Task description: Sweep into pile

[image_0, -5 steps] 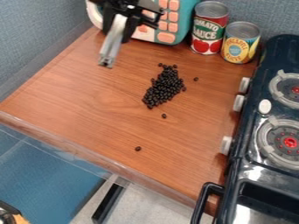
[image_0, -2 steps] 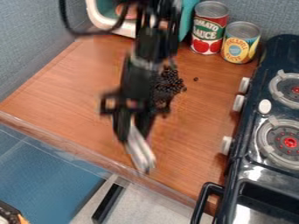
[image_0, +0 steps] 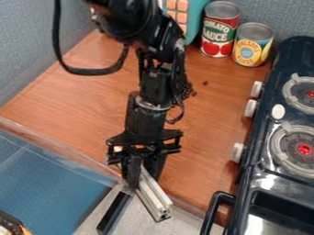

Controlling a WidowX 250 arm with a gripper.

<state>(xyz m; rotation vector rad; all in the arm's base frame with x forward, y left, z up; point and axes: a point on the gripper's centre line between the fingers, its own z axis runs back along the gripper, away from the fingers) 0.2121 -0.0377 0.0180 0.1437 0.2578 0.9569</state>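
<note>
My gripper [image_0: 141, 176] hangs over the front edge of the wooden counter, shut on a silver metal bar [image_0: 154, 196]. The bar's far end sticks out past that edge, tilted down to the right. Behind the arm, a few of the dark beans [image_0: 186, 90] show along its right side; the arm hides most of the pile. One loose bean [image_0: 205, 83] lies on the wood to the right of the pile.
A tomato sauce can [image_0: 219, 30] and a pineapple can [image_0: 252, 45] stand at the back right, beside a teal toy appliance [image_0: 191, 20]. A dark toy stove [image_0: 276, 137] with a black handle borders the counter's right side.
The arm has come from the back left across the counter to its front edge, carrying the bar. It now covers much of the bean pile and the loose beans in front.
</note>
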